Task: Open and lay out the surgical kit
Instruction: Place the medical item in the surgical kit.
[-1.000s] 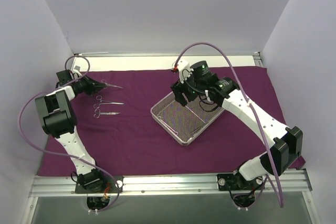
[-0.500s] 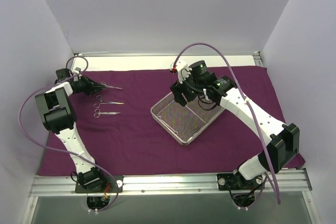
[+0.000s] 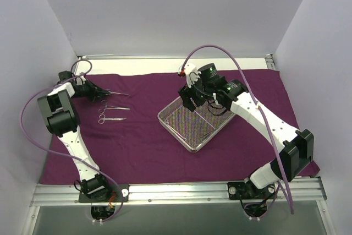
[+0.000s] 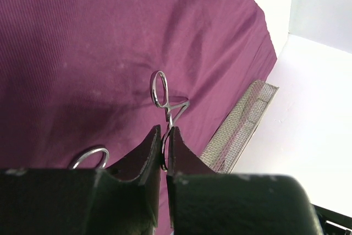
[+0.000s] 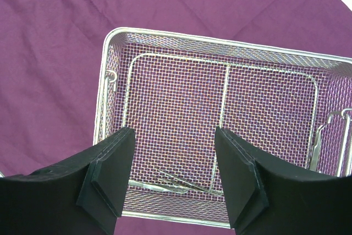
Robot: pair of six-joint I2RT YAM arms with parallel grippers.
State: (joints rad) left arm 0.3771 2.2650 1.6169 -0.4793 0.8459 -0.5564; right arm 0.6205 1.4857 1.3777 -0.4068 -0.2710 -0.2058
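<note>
Far left: left pincer (image 4: 163, 138) is clenched on a thin silver instrument (image 4: 165, 100). Its fingers (image 4: 147, 155) stand nearly together with the metal pinched between them, and one finger ring stands up just past the tips. From overhead, this instrument's slim tip points right, low over the far-left part of the purple cloth (image 3: 143, 147). Whether it touches the cloth cannot be told. Just nearer and slightly right, two more scissor-like instruments lie flat on the cloth, roughly parallel, rings to the left: the second instrument (image 3: 114, 108) and the third instrument (image 3: 111, 118), close but apart. The cloth is spread open over most of the tabletop (image 3: 165, 65). Centre-right: the mesh tray (image 3: 175, 134) sits on the cloth, turned at an angle to the cloth's edges. Right pincer (image 5: 173, 141) hangs above the tray's far-left end, released, fingers wide apart and grasping nothing. In the right wrist view the tray holds thin metal pieces: a slim pair (image 5: 176, 181) along one wall and another piece (image 5: 318, 141) at the right end.
</note>
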